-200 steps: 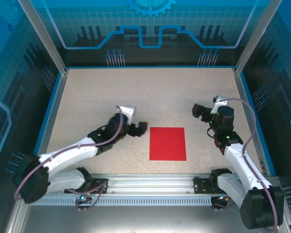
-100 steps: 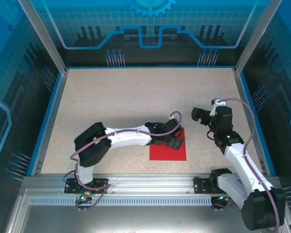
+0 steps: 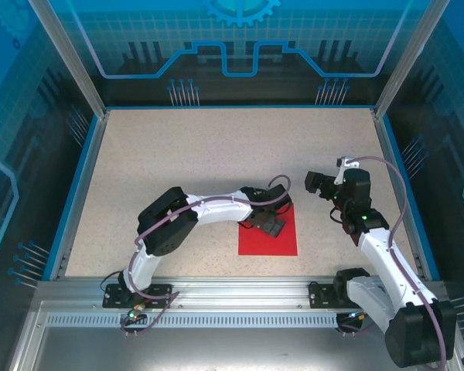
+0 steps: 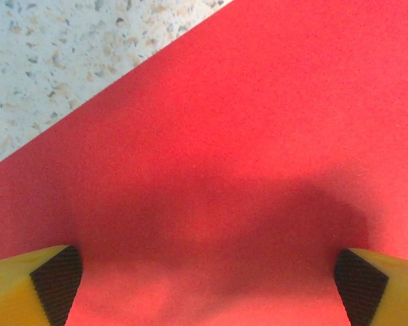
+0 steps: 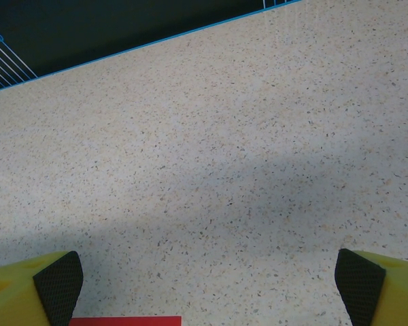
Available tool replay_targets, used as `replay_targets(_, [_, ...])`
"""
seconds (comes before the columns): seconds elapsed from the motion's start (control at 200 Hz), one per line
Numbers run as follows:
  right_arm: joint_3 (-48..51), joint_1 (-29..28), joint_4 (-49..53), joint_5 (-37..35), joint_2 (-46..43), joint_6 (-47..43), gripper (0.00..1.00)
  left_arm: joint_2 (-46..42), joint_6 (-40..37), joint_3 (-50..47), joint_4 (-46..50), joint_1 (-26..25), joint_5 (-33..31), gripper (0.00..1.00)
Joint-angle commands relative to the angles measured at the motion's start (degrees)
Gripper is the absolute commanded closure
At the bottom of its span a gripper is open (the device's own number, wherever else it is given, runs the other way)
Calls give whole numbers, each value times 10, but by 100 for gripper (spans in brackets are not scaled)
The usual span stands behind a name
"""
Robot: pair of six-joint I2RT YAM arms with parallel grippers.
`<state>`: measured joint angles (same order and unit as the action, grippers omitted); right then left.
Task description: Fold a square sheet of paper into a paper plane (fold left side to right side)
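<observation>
The square sheet of paper (image 3: 277,243) is bright red and lies flat on the speckled table, near the front centre. My left gripper (image 3: 271,225) is down on the sheet's upper left part, open, with nothing between its fingers. In the left wrist view the red sheet (image 4: 258,122) spreads under the open left gripper (image 4: 205,285), shadowed and close. My right gripper (image 3: 315,182) stands open to the right of the sheet, above bare table. In the right wrist view a strip of the sheet (image 5: 126,320) shows below the open right gripper (image 5: 208,288). The paper plane is out of view.
A blue rim (image 3: 83,179) and dark, blue-patterned walls enclose the speckled table (image 3: 178,147). An aluminium rail (image 3: 240,294) with both arm bases runs along the front edge. The table edge and dark wall (image 5: 88,34) lie ahead of the right gripper.
My left arm swung right from the table left of the sheet down to the sheet's upper left part. The right arm stayed almost still. Both grippers stayed open.
</observation>
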<state>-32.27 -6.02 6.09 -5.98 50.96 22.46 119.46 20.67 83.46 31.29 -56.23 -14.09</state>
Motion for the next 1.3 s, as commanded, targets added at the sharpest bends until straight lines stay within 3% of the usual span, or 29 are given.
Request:
replay_targets(0.0, [-18,-9,9,0,-8,-7,1,25,-10,3,27,11,13,1])
replay_targets(0.285, [-22,-9,12,8,-6,-10,1,38,-43,-13,-7,66,26,1])
replay_targets(0.545, [-26,-9,27,16,8,-11,1,57,-109,32,-8,124,35,1])
replay_targets(0.77, [-73,-17,61,54,114,-11,1,14,-137,32,-13,133,56,1])
replay_targets(0.945, [-167,-73,112,60,272,-32,1,-92,-93,-39,-43,134,93,1])
replay_targets(1.07, [-228,-116,122,49,371,-35,1,-163,-2,-126,-89,134,163,1])
replay_targets(1.17, [-262,-137,120,51,435,-27,1,-183,59,-182,-133,134,222,1])
replay_targets(1.295, [-306,-153,136,48,498,-27,1,-172,83,-199,-142,133,240,5])
